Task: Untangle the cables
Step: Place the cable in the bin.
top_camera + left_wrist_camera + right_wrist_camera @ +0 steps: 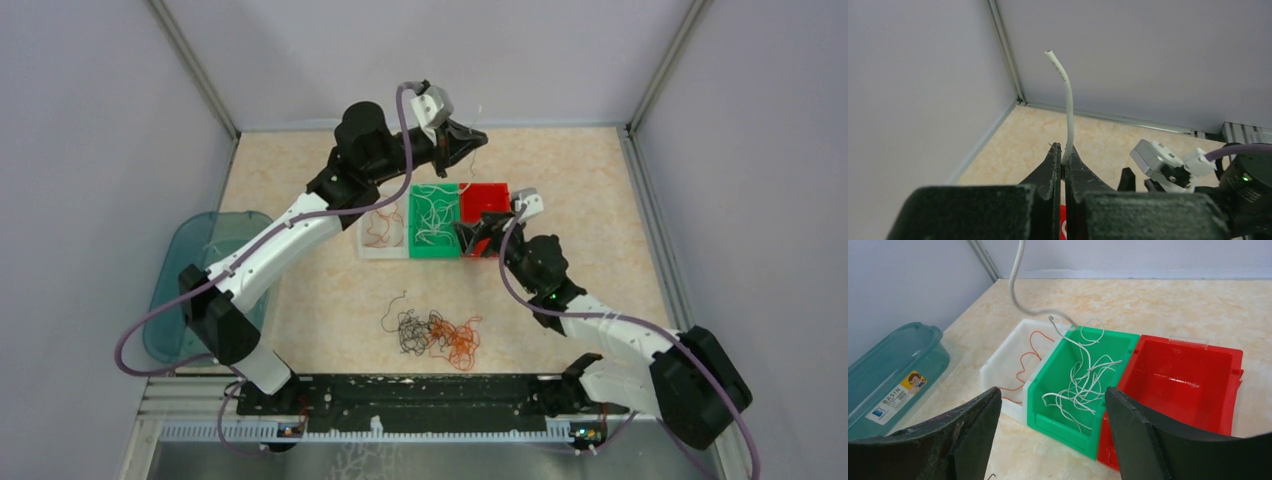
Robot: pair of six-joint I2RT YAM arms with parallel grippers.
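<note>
Your left gripper was closed tight on one white cable and held it high above the bins. The short end stood up past the fingertips, and the long part hung down and curled near the back rim of the green bin, where other white cables lay; if it touched the rim, I could not tell. Your right gripper was well above the table, lower than the left one, with its jaws wide apart and nothing between them. The step in hand looked to be the placing of this cable into the green bin. The good way, in my judgement, was to lower the left arm until most of the cable was inside the walls, and only then to open the fingers. A release from that height could have let the curly cable spring into the white bin with the orange ones, or into the red bin. The main tangle of black and orange cables lay on the table nearer to the arm bases, well apart from both grippers — much sorting seemed to remain.
</note>
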